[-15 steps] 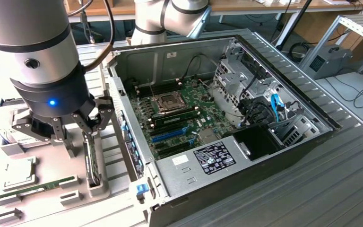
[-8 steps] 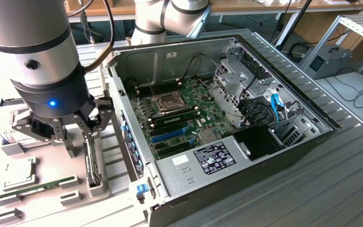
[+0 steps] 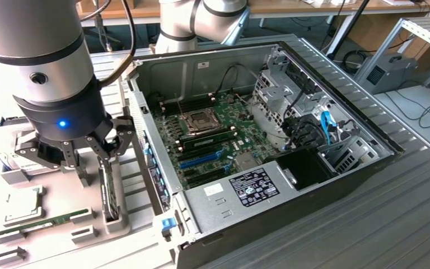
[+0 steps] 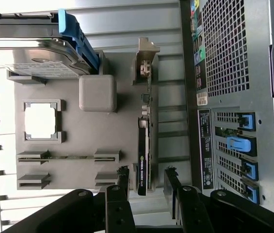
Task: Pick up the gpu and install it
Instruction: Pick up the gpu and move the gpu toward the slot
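The gpu [image 4: 143, 150] stands on its edge in a slot of the grey parts tray [image 4: 73, 136], seen from above as a thin dark card with a silver bracket [image 4: 146, 53] at one end. In the exterior view the gpu [image 3: 110, 190] sits at the left of the open computer case [image 3: 335, 168]. My gripper [image 4: 146, 183] is open just above it. One finger is on each side of the card's near end, and neither touches it. The exterior view has the gripper [image 3: 99, 162] hanging over the tray, with the motherboard [image 3: 215, 131] and its blue slots [image 3: 200, 159] to the right.
On the tray lie a silver hard drive with a blue rail [image 4: 35, 48], a square processor [image 4: 40, 120] and a thin memory stick [image 4: 69, 157]. The case's rear wall [image 4: 233, 97] stands close beside the gpu. A power supply [image 3: 252, 188] fills the case's near corner.
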Available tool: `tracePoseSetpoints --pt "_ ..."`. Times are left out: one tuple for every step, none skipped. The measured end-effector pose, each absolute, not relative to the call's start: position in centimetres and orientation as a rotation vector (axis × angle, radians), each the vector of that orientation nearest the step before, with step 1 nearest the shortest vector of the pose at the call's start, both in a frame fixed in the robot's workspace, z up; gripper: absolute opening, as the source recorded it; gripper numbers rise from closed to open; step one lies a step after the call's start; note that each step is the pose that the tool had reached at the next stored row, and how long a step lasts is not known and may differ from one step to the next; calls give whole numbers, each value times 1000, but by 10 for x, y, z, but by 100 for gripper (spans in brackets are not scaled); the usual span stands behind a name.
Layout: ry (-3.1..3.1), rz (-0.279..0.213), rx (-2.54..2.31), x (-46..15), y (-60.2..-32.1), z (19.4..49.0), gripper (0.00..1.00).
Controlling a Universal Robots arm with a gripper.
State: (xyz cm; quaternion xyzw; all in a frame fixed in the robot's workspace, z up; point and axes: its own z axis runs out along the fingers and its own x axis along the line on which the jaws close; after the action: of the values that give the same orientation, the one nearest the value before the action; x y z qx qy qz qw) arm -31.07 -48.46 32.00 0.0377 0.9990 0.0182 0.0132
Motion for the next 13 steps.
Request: tracePoseSetpoints --pt "3112 57 117 -311 -485 320 42" --pt "3112 57 117 -311 -485 319 42" --pt "3112 57 117 -311 -485 319 42" --pt "3112 57 117 -311 -485 319 42" --pt "3113 57 117 -311 -485 319 42" --pt "3113 57 117 -311 -485 319 42" --pt "3112 57 118 -311 -485 319 42" --pt "3113 57 118 -311 -485 318 42" --pt "3112 57 118 -311 -485 318 42" --pt "3112 57 117 -311 -485 318 42" --pt "3112 57 117 -311 -485 318 42" --pt "3112 57 117 -311 -485 317 42" --pt "3112 57 117 -311 -485 317 42"
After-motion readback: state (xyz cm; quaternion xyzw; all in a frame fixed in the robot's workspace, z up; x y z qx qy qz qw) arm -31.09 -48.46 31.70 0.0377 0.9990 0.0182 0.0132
